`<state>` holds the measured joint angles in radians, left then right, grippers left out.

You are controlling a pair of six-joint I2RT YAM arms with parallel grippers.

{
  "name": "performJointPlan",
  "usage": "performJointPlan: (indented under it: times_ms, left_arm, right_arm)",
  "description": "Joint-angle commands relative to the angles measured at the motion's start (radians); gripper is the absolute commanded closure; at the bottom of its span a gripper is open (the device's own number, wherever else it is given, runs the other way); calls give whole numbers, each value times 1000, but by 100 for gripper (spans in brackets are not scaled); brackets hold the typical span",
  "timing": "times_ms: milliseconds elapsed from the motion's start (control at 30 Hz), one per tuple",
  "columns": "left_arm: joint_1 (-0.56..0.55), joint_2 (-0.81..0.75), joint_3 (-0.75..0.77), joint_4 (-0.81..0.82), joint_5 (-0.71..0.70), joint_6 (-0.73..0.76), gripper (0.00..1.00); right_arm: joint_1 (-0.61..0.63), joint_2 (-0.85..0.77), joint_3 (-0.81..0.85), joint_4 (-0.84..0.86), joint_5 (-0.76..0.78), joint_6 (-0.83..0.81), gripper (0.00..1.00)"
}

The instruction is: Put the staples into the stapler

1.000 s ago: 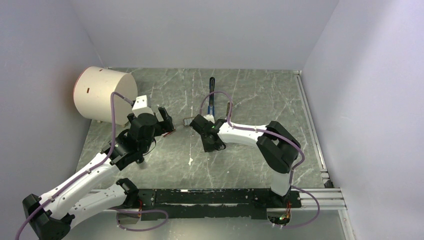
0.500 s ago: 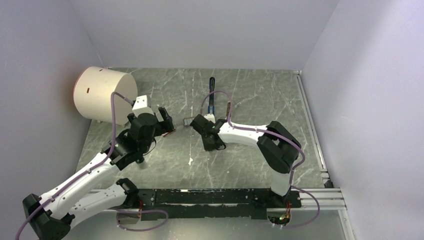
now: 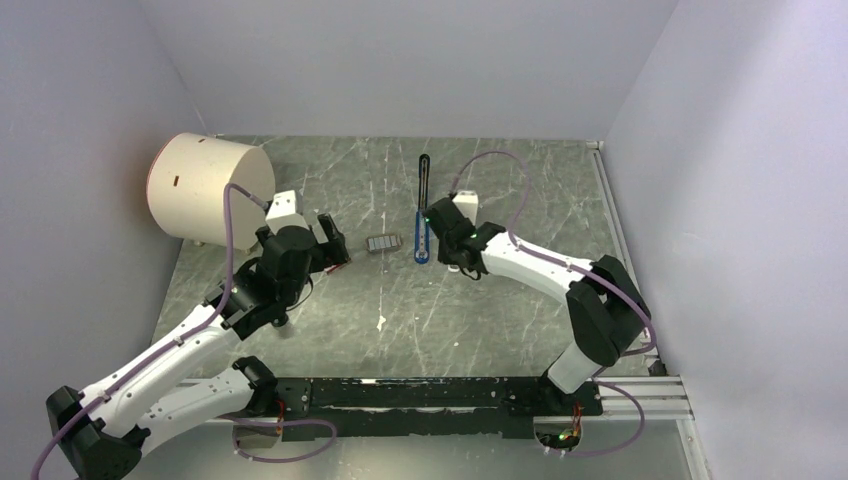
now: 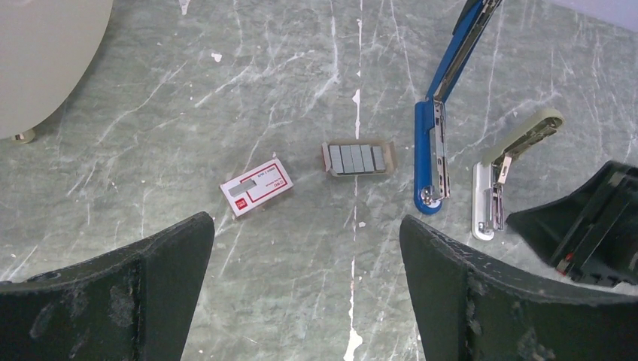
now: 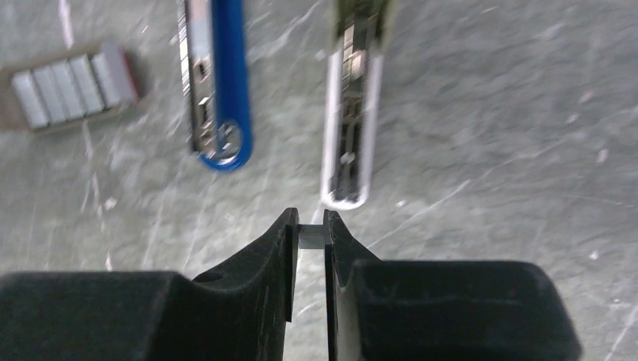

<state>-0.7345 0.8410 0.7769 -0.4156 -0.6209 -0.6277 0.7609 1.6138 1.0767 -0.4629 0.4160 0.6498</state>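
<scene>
The blue stapler (image 3: 423,215) lies opened out flat at mid-table; it also shows in the left wrist view (image 4: 432,150) and the right wrist view (image 5: 218,90). A tray of staple strips (image 3: 382,244) lies just left of it, also in both wrist views (image 4: 358,159) (image 5: 68,86). My right gripper (image 3: 462,262) is shut on a small grey strip of staples (image 5: 311,235), just near of the stapler ends and above the table. My left gripper (image 4: 305,248) is open and empty, hovering left of the tray.
A pale off-white stapler (image 4: 493,188) lies opened right of the blue one, also in the right wrist view (image 5: 352,113). A red-and-white staple box (image 4: 256,186) lies left of the tray. A big cream cylinder (image 3: 205,185) stands at the far left.
My right gripper has moved from just near of the blue stapler to the right and a little farther back, uncovering the tray and the blue stapler's near end. The left arm has not moved.
</scene>
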Motion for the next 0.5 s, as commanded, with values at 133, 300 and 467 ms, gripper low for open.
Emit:
performJointPlan:
  times_ms: [133, 300, 467]
  left_arm:
    - [7, 21, 13, 20, 12, 4, 2]
    - [7, 25, 16, 21, 8, 8, 2]
    - [7, 32, 19, 22, 8, 11, 2]
  right_arm:
    - [-100, 23, -6, 123, 132, -22, 81]
    - [-121, 59, 2, 155, 128, -38, 81]
    - [-126, 69, -9, 178, 95, -53, 80]
